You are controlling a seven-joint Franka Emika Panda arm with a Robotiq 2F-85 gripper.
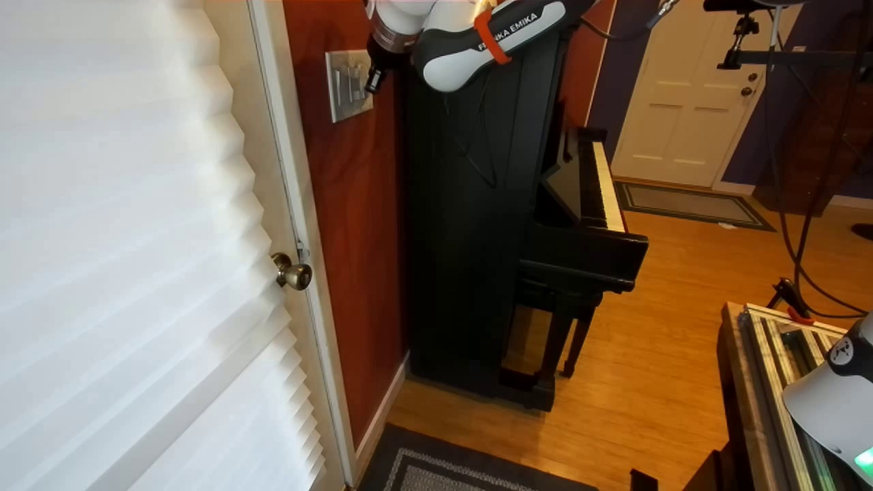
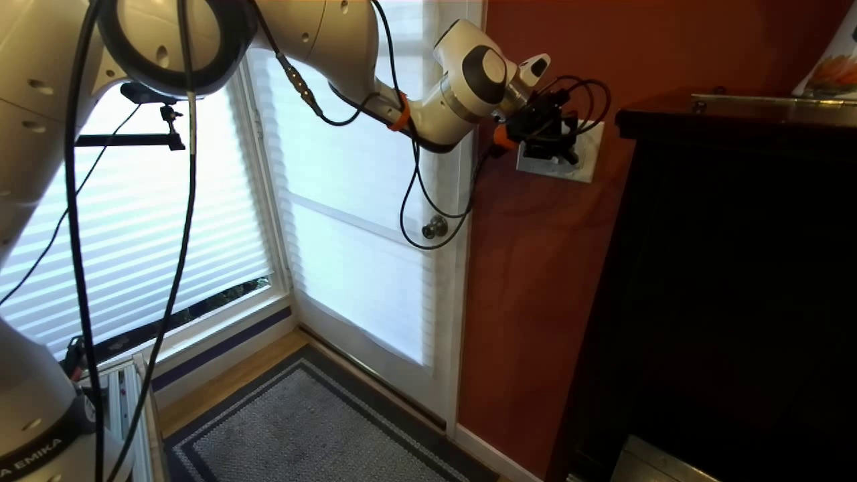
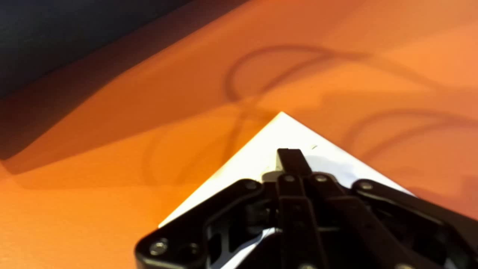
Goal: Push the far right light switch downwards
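One door knob (image 1: 294,274) is seen left of the switch plate (image 1: 341,112); near the plate's right edge, the far right switch (image 1: 361,84) is barely made out beside the gripper (image 3: 294,161), fingers held together; then a piano (image 1: 470,239).

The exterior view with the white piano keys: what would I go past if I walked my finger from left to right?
White pleated shade → brass door knob → light switch plate → black piano → pale door at the back → robot base.
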